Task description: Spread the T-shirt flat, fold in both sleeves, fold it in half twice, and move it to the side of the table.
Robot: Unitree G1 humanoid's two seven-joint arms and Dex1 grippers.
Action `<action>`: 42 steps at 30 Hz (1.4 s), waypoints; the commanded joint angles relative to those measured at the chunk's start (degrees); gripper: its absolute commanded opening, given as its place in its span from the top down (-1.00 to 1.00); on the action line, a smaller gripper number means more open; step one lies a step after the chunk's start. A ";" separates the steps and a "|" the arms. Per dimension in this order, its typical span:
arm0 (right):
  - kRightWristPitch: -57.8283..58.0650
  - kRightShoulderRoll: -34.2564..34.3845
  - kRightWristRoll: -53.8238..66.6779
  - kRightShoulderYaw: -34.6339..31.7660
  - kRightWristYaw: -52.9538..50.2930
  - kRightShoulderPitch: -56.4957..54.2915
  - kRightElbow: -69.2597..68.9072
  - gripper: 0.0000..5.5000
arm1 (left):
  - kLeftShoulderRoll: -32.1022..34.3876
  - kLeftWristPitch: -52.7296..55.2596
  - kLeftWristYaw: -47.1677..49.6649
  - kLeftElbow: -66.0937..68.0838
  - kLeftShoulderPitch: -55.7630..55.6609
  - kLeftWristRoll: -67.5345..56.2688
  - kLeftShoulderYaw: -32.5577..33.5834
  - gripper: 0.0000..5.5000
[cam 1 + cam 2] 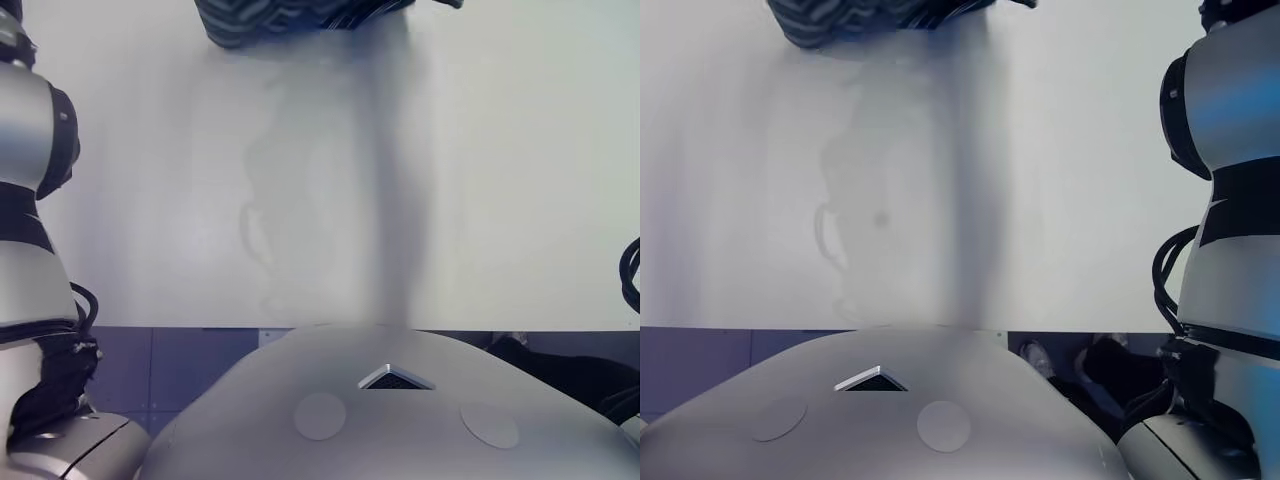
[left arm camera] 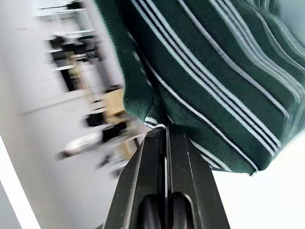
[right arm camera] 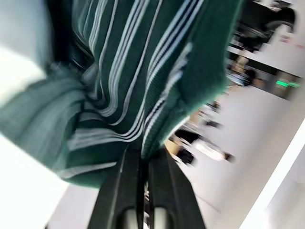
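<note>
Silver arm shells [image 1: 30,290], black joints [image 1: 60,140], looped cables [image 1: 1158,268] — black fingers [image 2: 143,181].

No legible text or labels.

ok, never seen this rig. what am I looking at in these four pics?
It is a humanoid robot with two arms. The two wide pictures come from a stereo camera in its head, looking down over a white table. Its left arm and right arm show at the sides. The other two pictures come from a camera on each wrist, looking along that arm's black jaws. Both pairs of jaws are shut on the fabric of a green striped T-shirt. From the head it appears at the far end of the table.
</note>
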 commanded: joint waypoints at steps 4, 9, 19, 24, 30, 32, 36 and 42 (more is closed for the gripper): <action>14.52 -18.73 44.68 0.39 56.59 25.03 -42.10 0.99 | 19.36 38.25 -48.63 -59.51 24.08 -52.68 0.65 1.00; 26.37 -37.52 55.98 8.02 56.60 44.16 -75.81 0.99 | 29.20 47.30 -48.49 -87.22 41.52 -57.98 0.67 1.00; 38.85 -42.41 53.92 -1.47 56.46 58.79 -90.53 0.78 | 26.22 54.26 -38.43 -98.02 58.63 -51.66 8.11 0.81; 40.83 -46.47 55.13 -4.20 56.56 55.60 -89.29 0.43 | 25.64 65.73 -37.32 -103.16 55.89 -65.01 20.09 0.49; 42.86 -23.57 43.95 -15.44 32.76 42.79 -69.29 0.39 | 7.90 61.89 -4.12 -83.58 45.01 -37.04 21.45 0.24; 44.06 -12.42 38.49 -14.71 18.93 45.15 -62.47 0.39 | 1.31 58.17 5.62 -75.54 46.73 -25.47 15.13 0.24; 39.30 2.61 29.64 -12.59 -0.24 46.37 -40.68 0.39 | -6.42 46.91 13.92 -54.65 44.74 -6.73 2.44 0.24; 33.16 6.06 15.76 -7.23 -15.75 43.11 -14.86 0.39 | -6.53 42.80 14.56 -40.61 44.69 7.83 -4.45 0.24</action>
